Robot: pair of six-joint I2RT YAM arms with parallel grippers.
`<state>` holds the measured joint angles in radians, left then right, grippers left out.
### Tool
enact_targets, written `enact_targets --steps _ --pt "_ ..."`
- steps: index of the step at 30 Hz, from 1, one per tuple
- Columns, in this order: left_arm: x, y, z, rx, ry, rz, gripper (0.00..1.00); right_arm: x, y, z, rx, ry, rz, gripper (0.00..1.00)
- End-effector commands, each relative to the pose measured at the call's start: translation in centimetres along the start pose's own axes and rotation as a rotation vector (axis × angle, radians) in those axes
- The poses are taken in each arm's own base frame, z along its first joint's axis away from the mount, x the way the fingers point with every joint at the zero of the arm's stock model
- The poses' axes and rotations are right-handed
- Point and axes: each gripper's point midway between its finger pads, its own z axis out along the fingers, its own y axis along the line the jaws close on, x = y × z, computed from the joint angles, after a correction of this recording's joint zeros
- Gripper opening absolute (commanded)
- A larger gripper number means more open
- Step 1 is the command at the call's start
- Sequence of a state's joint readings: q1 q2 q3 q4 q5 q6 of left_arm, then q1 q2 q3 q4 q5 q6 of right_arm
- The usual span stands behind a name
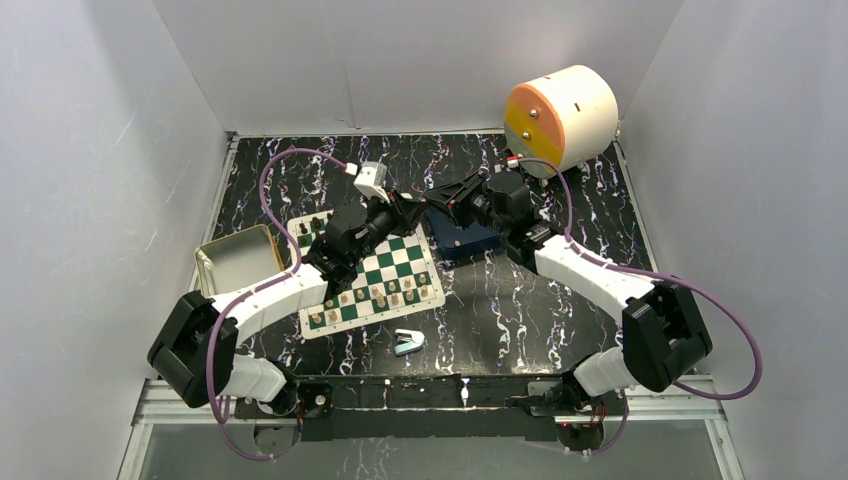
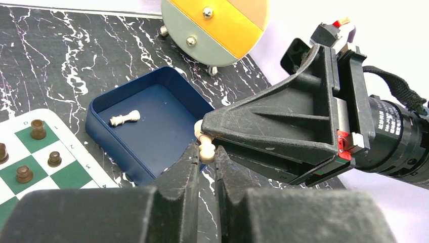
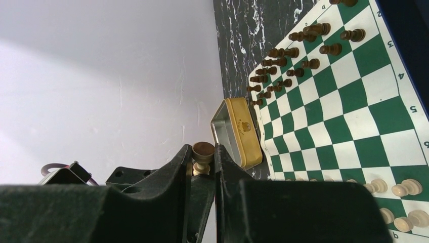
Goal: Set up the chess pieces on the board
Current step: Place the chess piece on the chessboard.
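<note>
**Two pincers on one light piece, beside the tray**

The left pincer [image 2: 205,154] is clenched on a light piece [image 2: 203,142] held in the air. The right pincer [image 3: 202,152] is clamped on the other end of the same piece. This looks like a hand-over at the point where both are gripping.

The piece hangs just off the left-hand wall of the blue tray [image 2: 116,149], past the far right corner of the board [image 3: 334,109]. It is clear of the desk [image 1: 520,310]. Its long axis runs straight on from the left fingertips [image 2: 188,157], up and away to the tip of the right pincer. In the right wrist view its brown felt base sits between the right fingertips, so I judge the head end to be in the left pincer.

From this meeting point the board lies back toward the near left of the desk. The left arm already lies across it, so that arm is the nearer. The dark pieces [image 3: 303,36] crowd the board's far end, by the back edge of the desk. Light ones line the near end.

Once the right pincer lets go, the piece will probably have to be tipped base-down before it can stand on a square. A second light piece [image 2: 124,118] lies on its side in the tray's far corner, its axis roughly along the back wall.
</note>
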<state>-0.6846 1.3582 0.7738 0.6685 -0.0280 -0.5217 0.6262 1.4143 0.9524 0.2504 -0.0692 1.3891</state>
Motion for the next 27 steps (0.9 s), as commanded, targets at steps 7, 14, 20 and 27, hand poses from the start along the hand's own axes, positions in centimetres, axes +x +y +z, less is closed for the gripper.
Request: enact_targets --steps 7,14,20,27 --pt "-1.9 0.2 -0.5 -0.077 0.037 0.059 0.00 0.1 1.2 -1.5 -0.049 -0.023 -0.088 0.45" --pt "0.9 1.7 -2.6 -0.145 0.319 0.118 0.00 -0.4 0.7 -4.5 -0.038 -0.065 -0.266 0.84" --pt "1.7 6.5 -7.2 -0.291 0.592 0.082 0.00 -1.4 0.0 -8.5 0.004 -0.127 -0.447 0.98" --pt "1.7 12.4 -13.8 -0.503 0.848 0.042 0.00 -1.0 -1.0 -12.3 0.026 -0.119 -0.567 0.99"
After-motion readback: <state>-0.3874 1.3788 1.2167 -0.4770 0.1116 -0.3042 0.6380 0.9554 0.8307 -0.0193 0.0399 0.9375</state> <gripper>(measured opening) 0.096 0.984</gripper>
